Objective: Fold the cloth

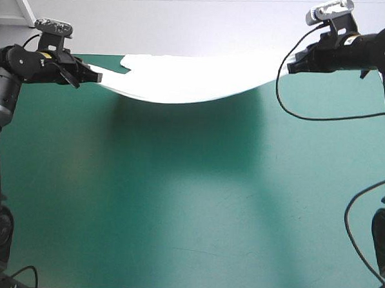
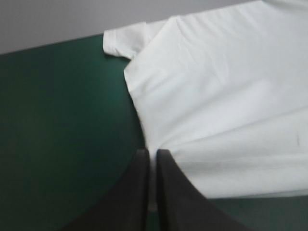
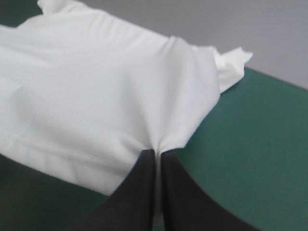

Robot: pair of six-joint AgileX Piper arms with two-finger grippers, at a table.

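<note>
Aloft, T-shirt (image 1: 183, 79) sagging, teal-green cover (image 1: 189, 202) (shadowed) beneath

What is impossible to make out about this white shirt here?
High view: the T-shirt glares against the pale background, so its far edge is lost.
Left wrist view: the T-shirt's other side runs off the picture's edge; the left gripper's fingers hide the pinched edge.
Right wrist view: likewise, the right gripper covers its pinched spot.
Both wrist views: the table under the T-shirt.
</note>
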